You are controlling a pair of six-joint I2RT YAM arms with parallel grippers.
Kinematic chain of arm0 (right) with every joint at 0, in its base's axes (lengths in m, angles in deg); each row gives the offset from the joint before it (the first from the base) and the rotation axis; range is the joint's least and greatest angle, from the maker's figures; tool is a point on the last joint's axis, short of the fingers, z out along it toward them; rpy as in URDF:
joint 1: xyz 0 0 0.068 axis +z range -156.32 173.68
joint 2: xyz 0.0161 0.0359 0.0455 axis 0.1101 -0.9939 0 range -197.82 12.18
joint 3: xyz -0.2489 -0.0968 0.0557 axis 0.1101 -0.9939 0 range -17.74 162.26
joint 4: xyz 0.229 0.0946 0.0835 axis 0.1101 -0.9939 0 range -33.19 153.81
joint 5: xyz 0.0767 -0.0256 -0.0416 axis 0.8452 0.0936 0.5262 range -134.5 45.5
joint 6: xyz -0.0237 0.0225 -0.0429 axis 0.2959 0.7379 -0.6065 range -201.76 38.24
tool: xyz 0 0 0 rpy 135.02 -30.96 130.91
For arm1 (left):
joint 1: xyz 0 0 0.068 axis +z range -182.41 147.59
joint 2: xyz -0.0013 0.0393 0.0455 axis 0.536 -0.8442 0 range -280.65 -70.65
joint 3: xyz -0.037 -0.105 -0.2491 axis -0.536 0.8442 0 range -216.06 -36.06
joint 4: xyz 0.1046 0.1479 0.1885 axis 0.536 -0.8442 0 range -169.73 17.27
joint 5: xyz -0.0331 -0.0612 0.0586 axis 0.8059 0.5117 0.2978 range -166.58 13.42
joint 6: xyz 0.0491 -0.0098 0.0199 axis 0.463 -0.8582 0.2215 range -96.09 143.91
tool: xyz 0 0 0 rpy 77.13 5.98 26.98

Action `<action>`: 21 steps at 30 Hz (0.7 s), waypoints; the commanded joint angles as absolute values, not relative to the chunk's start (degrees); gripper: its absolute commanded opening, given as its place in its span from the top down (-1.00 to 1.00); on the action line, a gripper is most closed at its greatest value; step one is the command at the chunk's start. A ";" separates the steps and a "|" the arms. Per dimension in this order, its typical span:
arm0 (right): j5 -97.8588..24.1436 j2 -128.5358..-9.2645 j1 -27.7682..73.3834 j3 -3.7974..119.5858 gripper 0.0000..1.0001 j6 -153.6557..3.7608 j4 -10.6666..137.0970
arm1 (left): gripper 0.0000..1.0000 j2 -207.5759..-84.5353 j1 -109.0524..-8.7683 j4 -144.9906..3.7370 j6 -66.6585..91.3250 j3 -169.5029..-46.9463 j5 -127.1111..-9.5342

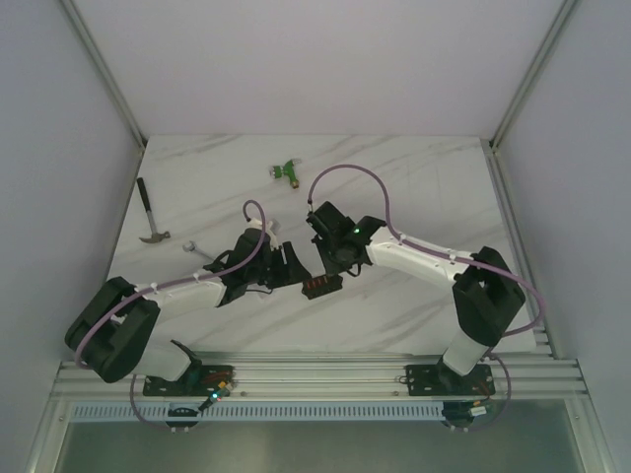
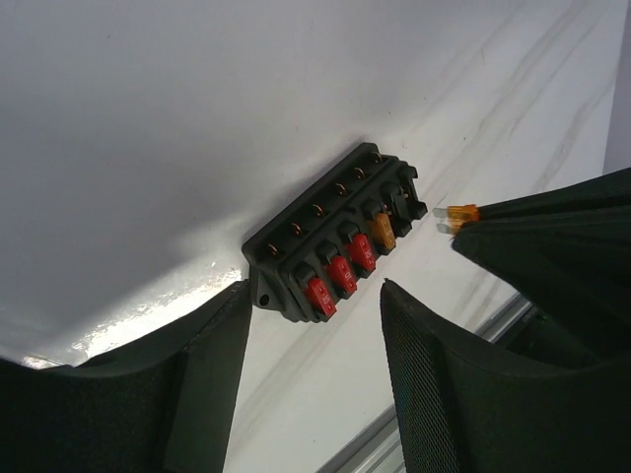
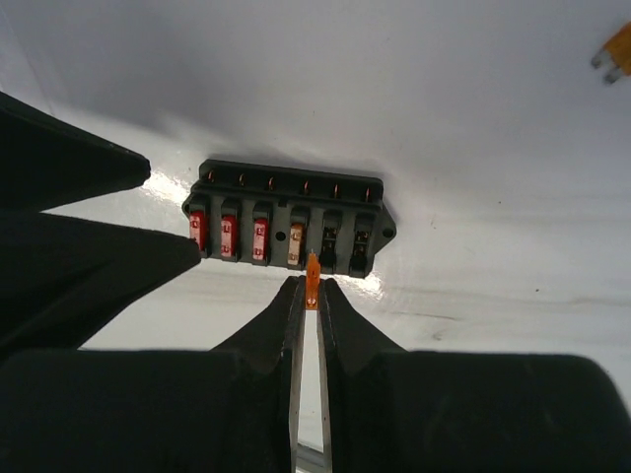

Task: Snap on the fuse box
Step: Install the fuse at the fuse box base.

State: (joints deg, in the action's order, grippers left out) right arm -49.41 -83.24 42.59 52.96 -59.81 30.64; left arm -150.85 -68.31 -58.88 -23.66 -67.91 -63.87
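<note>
From above, the fuse box (image 1: 318, 287) lies flat on the marble worktop (image 1: 424, 187) just below the centre of the frame. The left end effector (image 1: 291, 264) reaches it from the left and the right end effector (image 1: 330, 268) comes down from above right. A hammer (image 1: 150, 215) lies at the left edge, and a green connector (image 1: 286, 171) sits near the top, well apart from the arms.

In the left wrist view, the fuse box (image 2: 335, 241) runs diagonally across the middle. It carries three red fuses, one orange one and two open slots. The left end effector (image 2: 315, 307) has its fingers (image 2: 207, 384) spread apart, with the box's near end just beyond their tips. From the right edge, the right end effector (image 2: 532, 236) points an orange fuse (image 2: 458, 214) towards the box's far end.

In the right wrist view, the fuse box (image 3: 291, 222) lies level at centre. The right end effector (image 3: 312, 293) is clamped on the orange fuse (image 3: 312, 276), just beside the box's front edge near the open slots. A second orange fuse (image 3: 619, 51) lies in the upper right corner.
</note>
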 commanded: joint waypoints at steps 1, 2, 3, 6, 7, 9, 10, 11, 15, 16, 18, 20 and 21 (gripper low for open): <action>-51.58 -85.20 43.57 51.58 1.00 -57.71 32.13 | -0.27 -153.13 -68.36 -59.23 -24.80 -68.96 -61.88; -51.60 -85.33 43.58 51.41 1.00 -57.62 32.40 | -0.26 -153.40 -68.44 -59.17 -24.86 -68.89 -61.89; -51.66 -85.45 43.67 51.16 1.00 -57.60 32.49 | -0.26 -153.55 -68.51 -59.17 -24.94 -68.92 -61.72; -52.24 -85.85 43.68 50.63 1.00 -57.60 32.72 | -0.23 -154.46 -68.69 -59.18 -25.21 -69.06 -61.17; -52.21 -86.12 43.69 50.52 1.00 -57.66 32.72 | -0.21 -154.65 -68.77 -59.19 -25.22 -69.07 -61.04; -52.08 -86.36 43.69 50.38 1.00 -57.81 32.84 | -0.19 -154.95 -68.87 -59.20 -25.44 -69.02 -60.97; -51.95 -86.48 43.68 50.23 1.00 -57.90 32.98 | -0.17 -155.03 -68.88 -59.20 -25.45 -69.05 -60.96; -51.92 -86.57 43.68 50.08 1.00 -57.95 33.04 | -0.16 -155.11 -68.86 -59.20 -25.49 -68.97 -60.95; -52.13 -87.07 43.69 49.79 1.00 -57.95 33.12 | -0.12 -155.28 -68.97 -59.31 -25.76 -69.01 -61.04; -52.26 -87.16 43.64 49.64 1.00 -57.96 33.13 | -0.11 -155.41 -68.98 -59.30 -25.84 -69.01 -61.03; -52.68 -87.14 43.67 49.48 1.00 -57.95 33.05 | -0.09 -155.50 -69.02 -59.48 -25.84 -68.97 -61.08; -53.07 -87.07 43.65 49.23 1.00 -57.94 33.23 | -0.07 -155.70 -69.05 -59.50 -25.92 -69.01 -61.06; -53.37 -87.11 43.68 49.23 1.00 -57.94 33.10 | -0.07 -155.83 -69.08 -59.54 -25.96 -69.04 -61.17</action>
